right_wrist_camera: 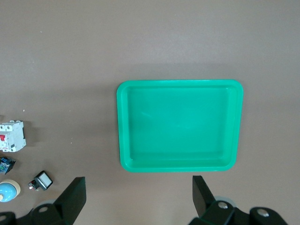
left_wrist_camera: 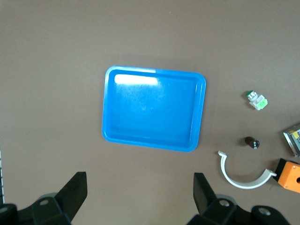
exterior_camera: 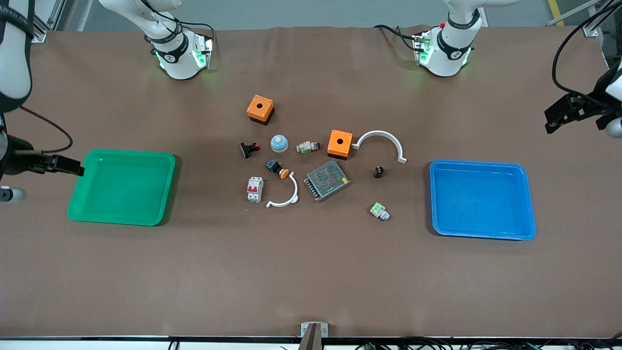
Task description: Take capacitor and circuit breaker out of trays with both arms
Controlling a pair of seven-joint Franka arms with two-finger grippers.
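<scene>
The capacitor [exterior_camera: 378,171], a tiny black cylinder, stands on the brown table between the curved white piece and the blue tray; it also shows in the left wrist view [left_wrist_camera: 251,142]. The breaker [exterior_camera: 254,188], a white block with red levers, lies at the edge of the parts cluster nearest the green tray; it also shows in the right wrist view [right_wrist_camera: 11,136]. My left gripper [exterior_camera: 551,119] [left_wrist_camera: 139,193] is open and empty, high over the table beside the blue tray. My right gripper [exterior_camera: 73,167] is open and empty, high beside the green tray [right_wrist_camera: 138,194].
An empty green tray [exterior_camera: 121,187] lies at the right arm's end, an empty blue tray [exterior_camera: 481,199] at the left arm's end. Between them lie two orange boxes [exterior_camera: 260,109] [exterior_camera: 339,143], a metal mesh unit [exterior_camera: 326,180], two white arcs [exterior_camera: 381,141] [exterior_camera: 284,194] and several small parts.
</scene>
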